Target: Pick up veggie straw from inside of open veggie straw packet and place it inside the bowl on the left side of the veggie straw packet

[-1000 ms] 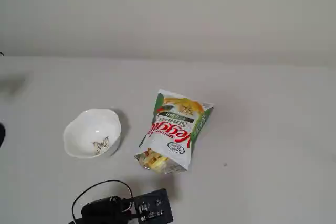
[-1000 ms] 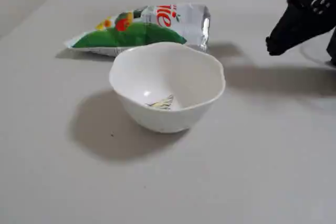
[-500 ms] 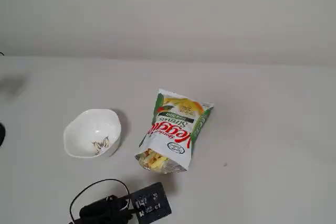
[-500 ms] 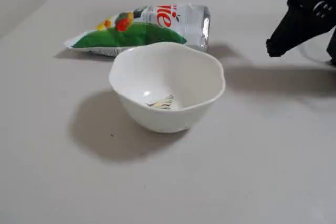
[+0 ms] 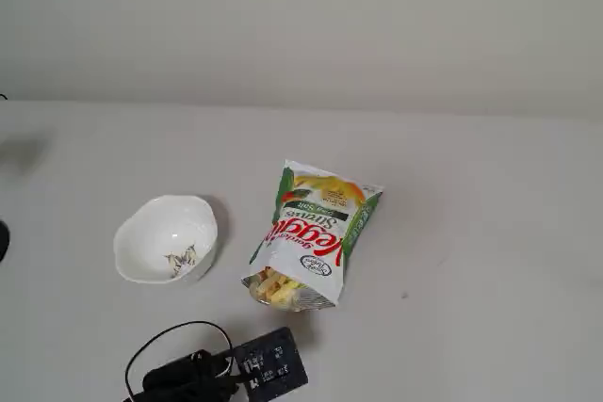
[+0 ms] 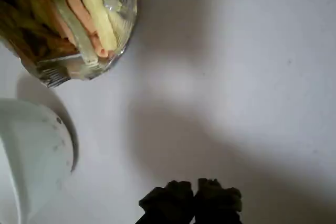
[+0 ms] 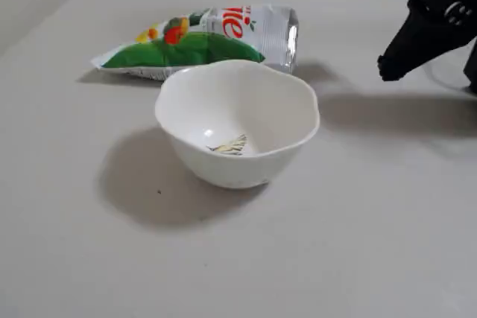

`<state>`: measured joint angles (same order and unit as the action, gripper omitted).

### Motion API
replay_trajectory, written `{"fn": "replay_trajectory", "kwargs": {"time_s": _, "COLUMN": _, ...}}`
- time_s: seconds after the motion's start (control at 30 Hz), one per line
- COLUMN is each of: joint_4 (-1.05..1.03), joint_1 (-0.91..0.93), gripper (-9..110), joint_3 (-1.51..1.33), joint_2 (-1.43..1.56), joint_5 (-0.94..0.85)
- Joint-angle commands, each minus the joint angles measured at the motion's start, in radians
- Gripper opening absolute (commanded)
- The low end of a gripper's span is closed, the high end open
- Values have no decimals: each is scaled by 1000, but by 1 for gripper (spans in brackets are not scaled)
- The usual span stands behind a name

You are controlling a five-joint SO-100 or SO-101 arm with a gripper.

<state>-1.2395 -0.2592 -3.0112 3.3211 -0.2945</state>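
The veggie straw packet (image 5: 314, 229) lies flat on the table with its open silvery mouth (image 6: 79, 30) facing the arm. Several straws show inside the mouth, among them a yellow veggie straw (image 6: 96, 9) beside orange and pale ones. The white scalloped bowl (image 5: 166, 237) stands left of the packet in a fixed view and holds only its small dark drawing (image 7: 229, 145). My gripper (image 6: 191, 199) is shut and empty. It hovers over bare table, short of the packet mouth and to the right of the bowl (image 6: 29, 156). It also shows in a fixed view (image 7: 389, 68).
The arm's black body and a looped cable (image 5: 203, 369) sit at the near table edge. The white table (image 5: 471, 233) stretches bare to the right of the packet. A pale wall (image 5: 301, 25) rises behind the table.
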Motion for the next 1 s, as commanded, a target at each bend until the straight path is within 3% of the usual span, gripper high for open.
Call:
{"fn": "replay_trajectory", "kwargs": {"time_s": 0.0, "joint_4": 15, "joint_1": -6, "gripper": 0, "joint_3": 3, "joint_2": 5, "joint_5": -12}}
{"fn": "replay_trajectory", "kwargs": {"time_s": 0.1, "joint_4": 18, "joint_1": -6, "gripper": 0, "joint_3": 2, "joint_2": 5, "joint_5": -17}}
{"fn": "replay_trajectory", "kwargs": {"time_s": 0.3, "joint_4": 38, "joint_1": 9, "gripper": 6, "joint_3": 8, "joint_2": 5, "joint_5": -230}}
{"fn": "replay_trajectory", "kwargs": {"time_s": 0.5, "joint_4": 48, "joint_1": 100, "gripper": 22, "joint_3": 104, "joint_2": -15, "joint_5": -437}}
{"fn": "replay_trajectory", "kwargs": {"time_s": 0.77, "joint_4": 244, "joint_1": 210, "gripper": 29, "joint_3": 327, "joint_2": -422, "joint_5": -652}}
{"fn": "replay_trajectory", "kwargs": {"time_s": 0.97, "joint_4": 364, "joint_1": 250, "gripper": 28, "joint_3": 417, "joint_2": -647, "joint_5": -698}}
